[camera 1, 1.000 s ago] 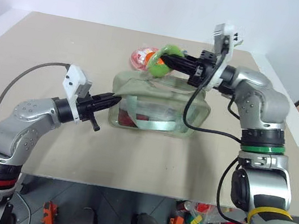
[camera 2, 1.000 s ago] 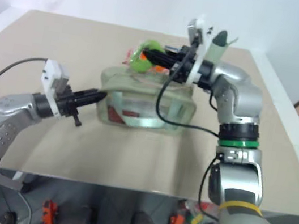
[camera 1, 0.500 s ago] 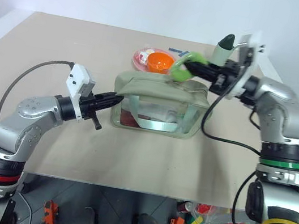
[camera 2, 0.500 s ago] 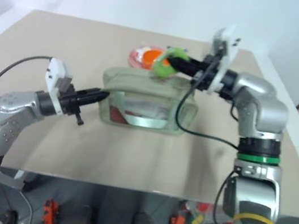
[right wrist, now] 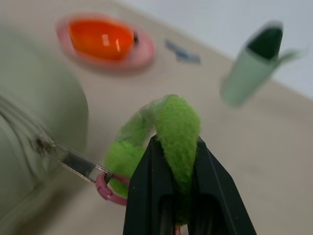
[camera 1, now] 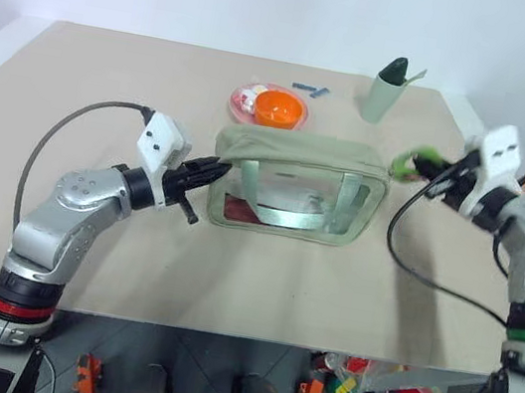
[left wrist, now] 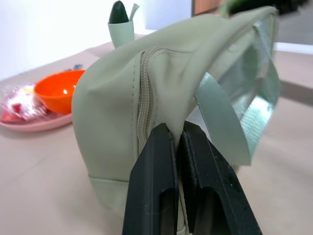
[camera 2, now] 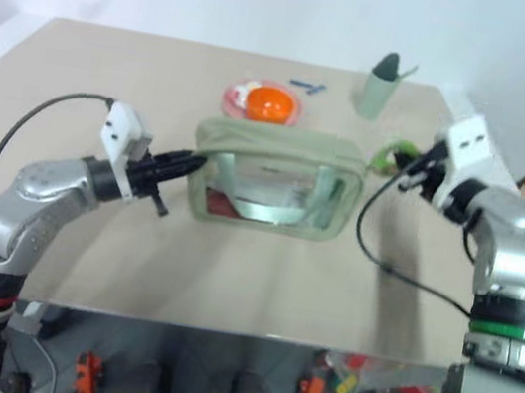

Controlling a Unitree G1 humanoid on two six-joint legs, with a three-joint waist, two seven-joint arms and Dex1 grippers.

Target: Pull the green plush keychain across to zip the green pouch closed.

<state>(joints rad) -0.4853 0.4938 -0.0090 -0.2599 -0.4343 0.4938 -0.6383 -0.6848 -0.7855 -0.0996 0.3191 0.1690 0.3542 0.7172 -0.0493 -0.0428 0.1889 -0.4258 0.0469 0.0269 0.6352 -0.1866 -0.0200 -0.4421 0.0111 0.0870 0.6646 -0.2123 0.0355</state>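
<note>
pouch: green pouch (camera 1: 299, 188) is the reference. Boxy sage-green fabric, matte top panel with a stitched zipper running along it, clear glossy plastic side windows, pale green webbing straps (camera 1: 281, 218) looped across the front window. Sits upright near table (camera 1: 228, 282) centre. Red item visible inside through the window.
keychain: green plush keychain (right wrist: 166, 132), bright lime, fuzzy, ring-shaped. Hangs just off the pouch's right end, clear of the fabric. Small pink ring (right wrist: 108, 186) links it to a flat metal zipper pull (right wrist: 73, 161) that runs back to the pouch.
left gripper: left gripper (left wrist: 178, 147), two smooth black fingers clenched on the fabric at the pouch's left end, right beside the zipper seam. Forearm roughly level, pointing in at the pouch from its left, elbow bent out; grey cable arcs over the arm.
right gripper: right gripper (right wrist: 176, 161), black fingers pinched on the plush ring, fuzz squeezed between them. Arm extended out past the pouch's right end, gripper pointing back toward the pouch, black cable drooping to the table.
bowl: orange bowl (camera 1: 278, 108), glossy, round, on a pink plate (camera 1: 242, 108) behind the pouch.
cup: pale green cup (camera 1: 384, 94), tapered, dark green insert on top, behind the pouch's right end.
table: flat, tan, matte.
</note>
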